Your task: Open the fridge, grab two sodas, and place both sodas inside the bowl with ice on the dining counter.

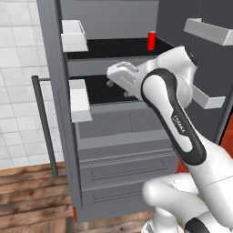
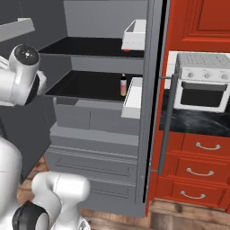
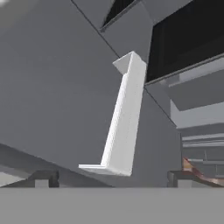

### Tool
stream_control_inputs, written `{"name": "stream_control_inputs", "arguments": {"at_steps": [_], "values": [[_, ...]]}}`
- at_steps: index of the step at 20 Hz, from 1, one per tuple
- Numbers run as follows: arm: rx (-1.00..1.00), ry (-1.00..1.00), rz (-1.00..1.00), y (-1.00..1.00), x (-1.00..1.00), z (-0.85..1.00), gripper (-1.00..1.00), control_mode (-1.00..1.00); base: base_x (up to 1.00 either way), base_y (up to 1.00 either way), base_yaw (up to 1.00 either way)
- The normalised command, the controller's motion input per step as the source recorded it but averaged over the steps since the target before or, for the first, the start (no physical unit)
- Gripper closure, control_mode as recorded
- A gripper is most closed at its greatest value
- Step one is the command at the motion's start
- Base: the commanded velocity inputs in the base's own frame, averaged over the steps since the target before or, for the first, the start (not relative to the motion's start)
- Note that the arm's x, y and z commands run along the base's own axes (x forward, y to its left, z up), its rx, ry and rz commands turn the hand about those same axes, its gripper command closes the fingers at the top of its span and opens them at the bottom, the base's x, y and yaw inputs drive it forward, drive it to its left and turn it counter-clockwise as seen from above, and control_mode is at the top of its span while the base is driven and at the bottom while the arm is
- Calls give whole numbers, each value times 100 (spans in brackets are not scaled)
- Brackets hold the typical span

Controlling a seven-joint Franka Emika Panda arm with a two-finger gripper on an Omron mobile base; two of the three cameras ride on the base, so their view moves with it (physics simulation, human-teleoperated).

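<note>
Fridge open, pincer spread and empty at a door bin.

You see the fridge (image 1: 123, 136) with both doors swung wide, and one soda (image 1: 151, 41) upright at the front right of the upper black shelf. Your pincer (image 3: 109, 178) sits lower, at the level of the shelf beneath, its tips set wide apart with nothing between them, facing a white door bin (image 3: 122, 118) on the grey door. The can is above and well apart from it. In the right base view a small bottle (image 2: 123, 85) stands on the lower shelf.
</note>
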Motion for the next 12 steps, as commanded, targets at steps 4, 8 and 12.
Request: {"name": "stream_control_inputs", "arguments": {"at_steps": [4, 8, 12], "values": [[-44, -21, -14, -92, -47, -27, -100, -100, 0, 0, 0], [-44, -6, -10, -98, -39, -64, -100, -100, 0, 0, 0], [-45, 0, -2, -81, -22, -70, -100, -100, 0, 0, 0]]}}
